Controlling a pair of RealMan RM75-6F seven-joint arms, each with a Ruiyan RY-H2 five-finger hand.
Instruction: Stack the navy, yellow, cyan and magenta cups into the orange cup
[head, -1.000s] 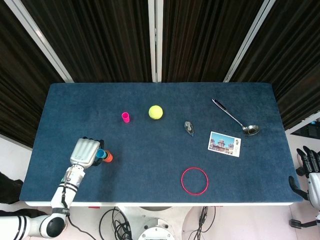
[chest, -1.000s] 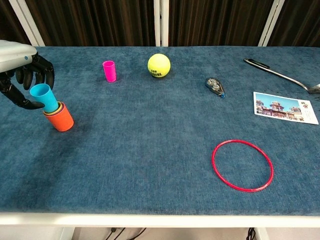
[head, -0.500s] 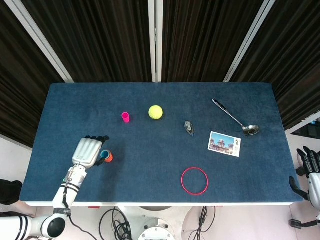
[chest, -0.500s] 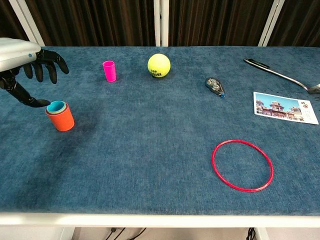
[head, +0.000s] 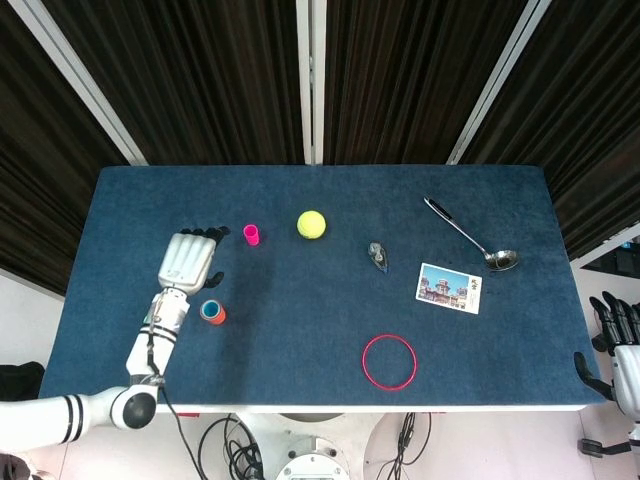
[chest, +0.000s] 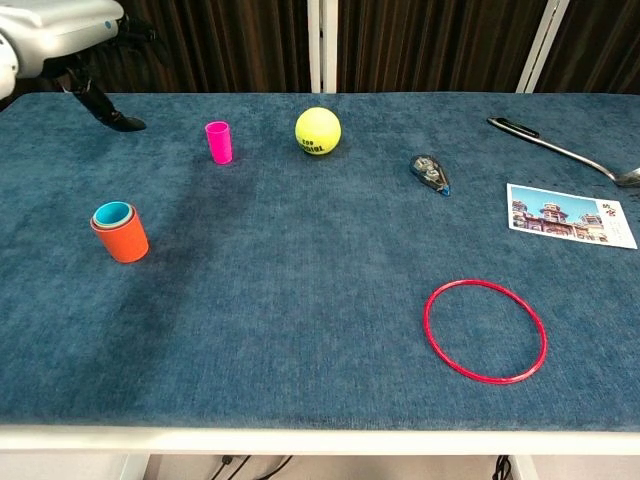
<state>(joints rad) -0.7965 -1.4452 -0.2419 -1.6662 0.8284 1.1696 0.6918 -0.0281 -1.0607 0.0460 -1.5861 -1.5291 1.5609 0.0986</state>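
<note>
The cyan cup (chest: 112, 212) sat nested inside the orange cup (chest: 122, 238) near the left end of the blue table (head: 300, 330), with a thin yellowish rim just visible between the two; the navy cup could not be made out, and was presumably buried deeper in the stack. The magenta cup (chest: 218, 142) stood upright by itself farther back, just left of the tennis ball (chest: 318, 131) and well apart from the stack.

The left hand (head: 190, 260) hovered above the table between the stack and the magenta cup, empty, its fingers extended and apart. The right hand (head: 617, 345) hung off the right edge of the table, holding nothing, its fingers loosely apart as far as could be judged.

By that layout, only the magenta cup was left to stack. The next move called for the left hand to reach far and slightly right, close around the small cup without tipping it, then carry it back over the cyan rim and lower it in squarely.
</note>
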